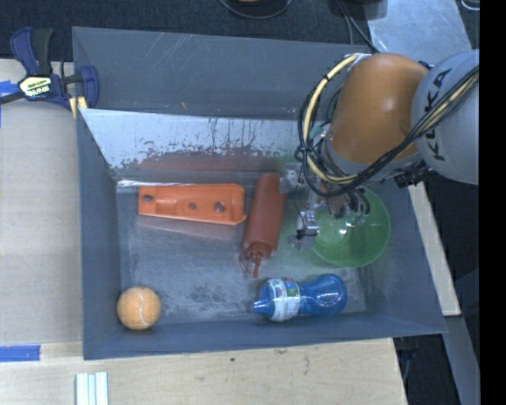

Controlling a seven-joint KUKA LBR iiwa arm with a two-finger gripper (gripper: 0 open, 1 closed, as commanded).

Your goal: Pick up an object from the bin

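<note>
gripper (308, 226) low in the right half of the grey bin (101, 251), at the end of the arm reaching in from the right. set in the narrow gap between two things: a red-brown cylinder (264, 218) just to its left and a green bowl (358, 239) just to its right. apparently over the bowl's left rim; touching it or just clear of it, impossible to tell. spread or pressed together, likewise impossible to tell from this angle. above it, the wrist with its orange cover (379, 108) and looped yellow and black cables (316, 133).

red-brown cylinder lying near the middle of the bin floor, long axis nearly up-and-down in the view, slightly tilted, upper end toward the back wall, a thin stub at the lower end. green bowl translucent, round, upright on the floor by the right wall, its upper part hidden under the wrist.

left of the cylinder, an orange flat block (192, 204) lying crosswise on the floor, small holes in its top face, right end just beside the cylinder's upper part. below cylinder and bowl, a blue plastic bottle (304, 297) on its side along the front wall, pale label toward its left end. in the front left corner, well apart from everything else, an orange ball (139, 307).
</note>
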